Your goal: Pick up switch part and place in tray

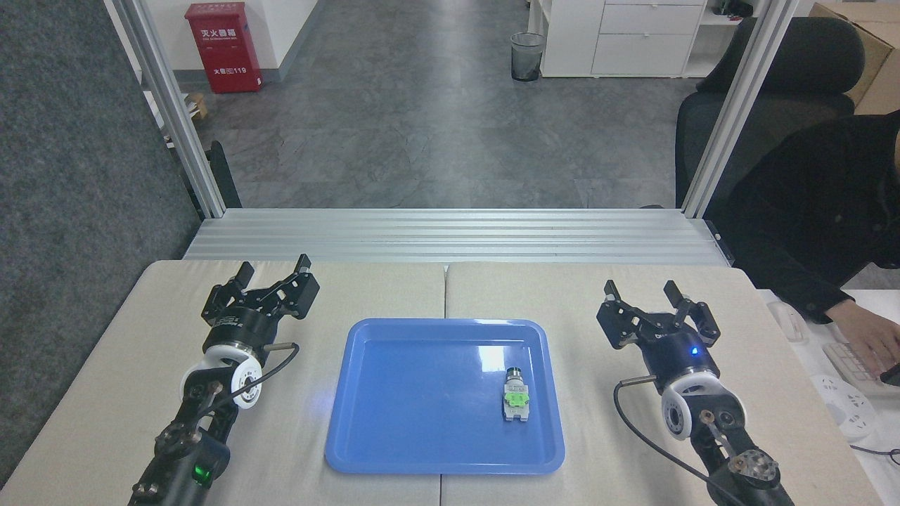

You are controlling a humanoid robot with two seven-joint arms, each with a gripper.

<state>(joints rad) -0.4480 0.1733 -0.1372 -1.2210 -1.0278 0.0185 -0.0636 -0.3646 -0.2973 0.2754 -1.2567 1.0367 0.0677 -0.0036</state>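
Lying in the tray (394, 436), the switch part (515, 396); both claws (273, 270) (643, 289) wide, empty.

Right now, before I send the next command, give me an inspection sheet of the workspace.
Surface: beige padded table, two panels meeting at a centre seam.
Job's things: switch part lies inside the blue tray, right side, dark end pointing away.
Clutter: nothing seen on the table.
End effectors: left end effector open, empty, left of tray; right end effector open, empty, right of tray.
Cables: black cable loops beside the right wrist; a shorter one at the left wrist.
Surroundings: person's hand at a keyboard, far right; red cabinet; waste bin.
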